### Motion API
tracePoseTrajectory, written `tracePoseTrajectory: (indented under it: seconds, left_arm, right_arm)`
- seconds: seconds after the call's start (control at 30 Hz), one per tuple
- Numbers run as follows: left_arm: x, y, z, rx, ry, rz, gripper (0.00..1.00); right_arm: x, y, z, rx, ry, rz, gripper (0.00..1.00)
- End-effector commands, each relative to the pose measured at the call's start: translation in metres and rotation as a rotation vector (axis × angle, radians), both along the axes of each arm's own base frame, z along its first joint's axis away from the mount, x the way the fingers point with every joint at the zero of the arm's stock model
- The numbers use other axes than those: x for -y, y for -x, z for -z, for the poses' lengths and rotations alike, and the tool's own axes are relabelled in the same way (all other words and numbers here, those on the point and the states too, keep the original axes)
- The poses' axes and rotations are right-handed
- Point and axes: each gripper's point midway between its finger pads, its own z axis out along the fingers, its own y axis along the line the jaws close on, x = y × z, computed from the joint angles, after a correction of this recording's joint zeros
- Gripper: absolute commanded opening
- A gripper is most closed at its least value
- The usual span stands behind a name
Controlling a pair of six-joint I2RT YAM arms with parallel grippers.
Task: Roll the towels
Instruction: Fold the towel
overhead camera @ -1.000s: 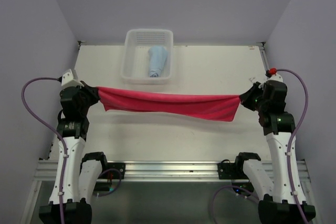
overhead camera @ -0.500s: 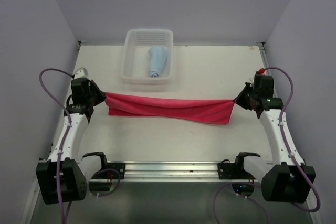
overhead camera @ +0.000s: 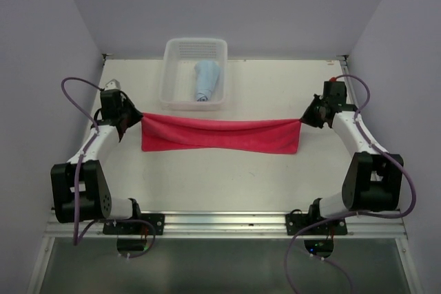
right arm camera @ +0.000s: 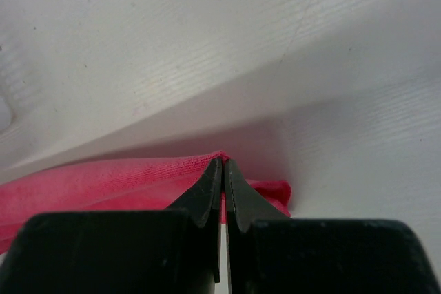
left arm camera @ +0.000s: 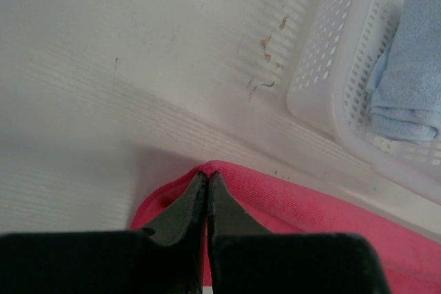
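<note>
Two towels (overhead camera: 220,135), one basket (overhead camera: 167,77) — two tools (overhead camera: 140,116)

Towel (overhead camera: 206,80) in basket (overhead camera: 169,82); second towel (overhead camera: 220,135) before basket.

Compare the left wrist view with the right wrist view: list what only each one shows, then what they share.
Only the left wrist view: the white mesh basket with the light blue towel inside it, and the left gripper. Only the right wrist view: the right gripper. Both: the pink towel, an end of it pinched between that view's shut gripper, with the white table beyond.
</note>
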Motion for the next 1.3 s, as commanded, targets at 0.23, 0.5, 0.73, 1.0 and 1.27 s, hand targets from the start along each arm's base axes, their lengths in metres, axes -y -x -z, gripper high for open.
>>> tracePoseTrajectory:
  seconds: [0.23, 0.5, 0.73, 1.0, 1.27]
  left_arm:
    - [-0.008, -0.028, -0.002, 0.043, -0.010, -0.017, 0.13]
    - [-0.006, -0.018, 0.025, -0.026, -0.001, -0.008, 0.24]
    - [-0.006, -0.031, 0.032, -0.051, 0.024, -0.014, 0.29]
    - [-0.002, -0.062, 0.034, -0.013, 0.091, 0.001, 0.31]
    - [-0.005, -0.077, 0.047, -0.044, 0.093, 0.007, 0.31]
  right_arm:
    - [0.005, -0.045, -0.004, 0.057, 0.012, -0.005, 0.00]
    - [0.003, -0.046, 0.008, 0.037, 0.004, -0.016, 0.00]
    - [0.004, -0.047, 0.005, 0.044, 0.009, -0.020, 0.00]
    - [0.003, -0.048, 0.011, 0.036, 0.004, -0.027, 0.00]
    - [0.003, -0.050, 0.019, 0.023, 0.006, -0.030, 0.00]
